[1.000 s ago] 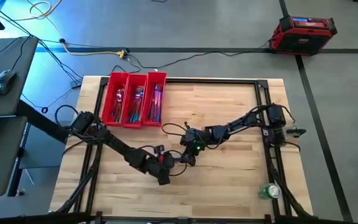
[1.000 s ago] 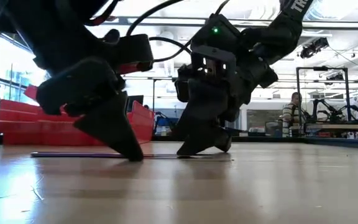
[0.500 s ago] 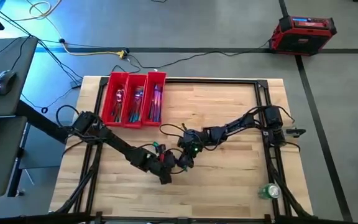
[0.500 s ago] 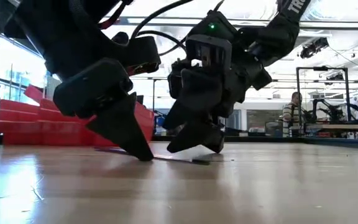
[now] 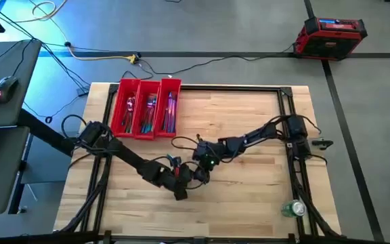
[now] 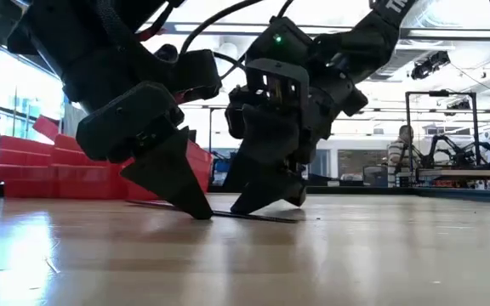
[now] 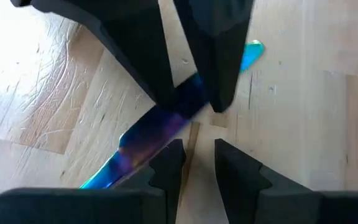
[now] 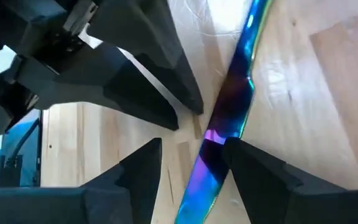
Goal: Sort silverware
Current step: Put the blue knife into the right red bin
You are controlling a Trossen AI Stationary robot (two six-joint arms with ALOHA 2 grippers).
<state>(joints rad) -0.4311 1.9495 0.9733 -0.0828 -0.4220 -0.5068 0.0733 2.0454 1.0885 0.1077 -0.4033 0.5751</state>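
Left gripper (image 7: pixel 191 163) and right gripper (image 8: pixel 188 163) at mid-table, tips nearly meeting, fingers spread on both, iridescent knife (image 8: pixel 232 118) flat on table (image 5: pixel 249 196) between right fingers, ungrasped

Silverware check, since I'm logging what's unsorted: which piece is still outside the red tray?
The lone iridescent knife lying flat on the table between both grippers; the other pieces sit in the red tray.

knife (image 7: pixel 160 127) handle end cut off at left wrist frame bottom; silverware in red tray (image 5: pixel 117 108) too small to sort out.
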